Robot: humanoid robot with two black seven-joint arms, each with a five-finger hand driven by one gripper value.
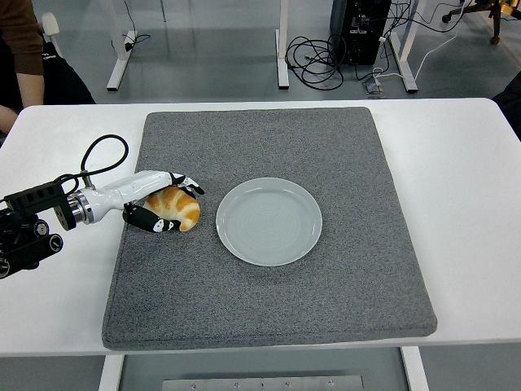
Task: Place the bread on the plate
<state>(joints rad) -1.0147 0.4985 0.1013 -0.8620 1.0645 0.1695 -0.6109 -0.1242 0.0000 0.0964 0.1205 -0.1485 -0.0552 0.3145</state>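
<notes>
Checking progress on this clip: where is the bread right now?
In the head view the bread lies on the grey mat, just left of the empty plate and not on it, with the left hand closed around it.

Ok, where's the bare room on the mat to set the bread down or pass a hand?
The plate is empty. The grey mat is bare between plate and near edge, right of the plate, and behind it toward the far edge. It is crowded only left of the plate, where the left hand closes around the bread.
</notes>
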